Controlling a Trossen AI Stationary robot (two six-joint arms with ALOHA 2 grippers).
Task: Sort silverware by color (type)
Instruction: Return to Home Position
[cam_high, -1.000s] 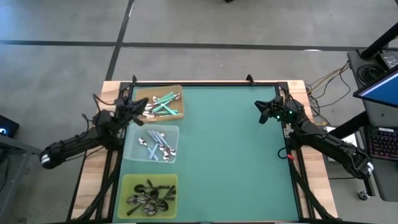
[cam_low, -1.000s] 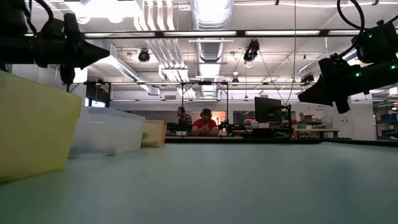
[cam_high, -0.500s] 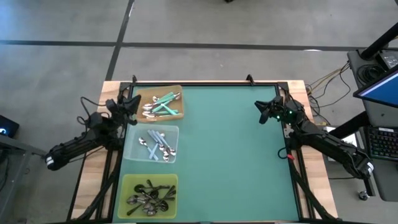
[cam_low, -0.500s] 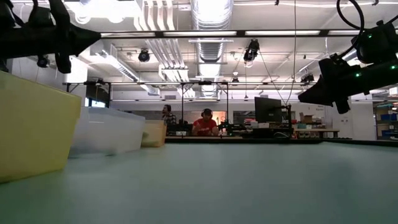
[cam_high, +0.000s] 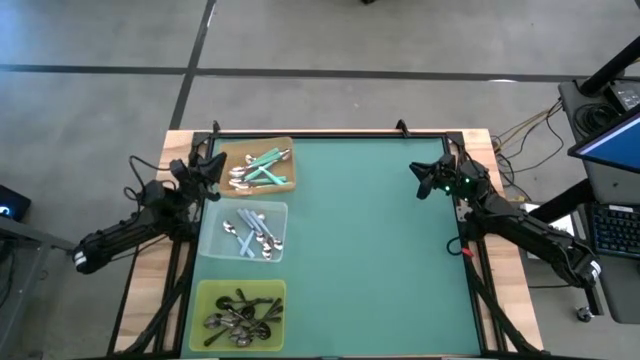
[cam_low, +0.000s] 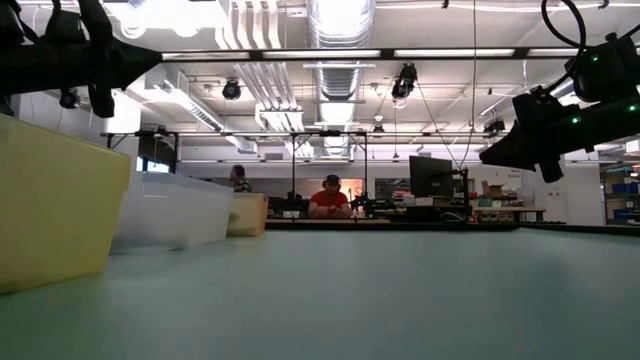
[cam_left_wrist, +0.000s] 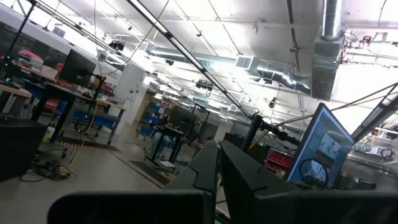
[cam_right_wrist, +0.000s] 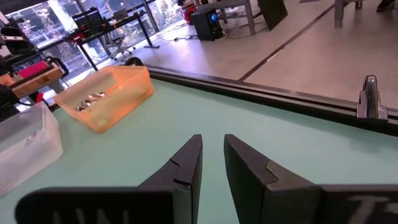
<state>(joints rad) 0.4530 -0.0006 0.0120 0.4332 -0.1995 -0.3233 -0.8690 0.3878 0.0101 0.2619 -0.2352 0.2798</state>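
All the spoons lie in three trays along the table's left side. The mint-teal spoons (cam_high: 262, 167) are in the orange tray (cam_high: 289, 184), the pale blue spoons (cam_high: 250, 232) in the clear tray (cam_high: 212, 244), and the black spoons (cam_high: 240, 312) in the yellow-green tray (cam_high: 205, 292). My left gripper (cam_high: 208, 163) hovers raised at the table's left edge beside the orange tray, fingers shut and empty (cam_left_wrist: 219, 155). My right gripper (cam_high: 414, 168) hangs above the mat near the far right corner, fingers a narrow gap apart (cam_right_wrist: 212, 140), holding nothing.
The green mat (cam_high: 370, 250) lies bare right of the trays. A black frame rail (cam_right_wrist: 280, 102) borders the table. In the low view the yellow tray (cam_low: 50, 200), clear tray (cam_low: 170, 210) and orange tray (cam_low: 250, 213) stand in a row. People sit far off in the room.
My left gripper drew back from over the trays' edge toward the table's left edge, rose a little and tipped level, then held still. The spoons and trays stayed put.
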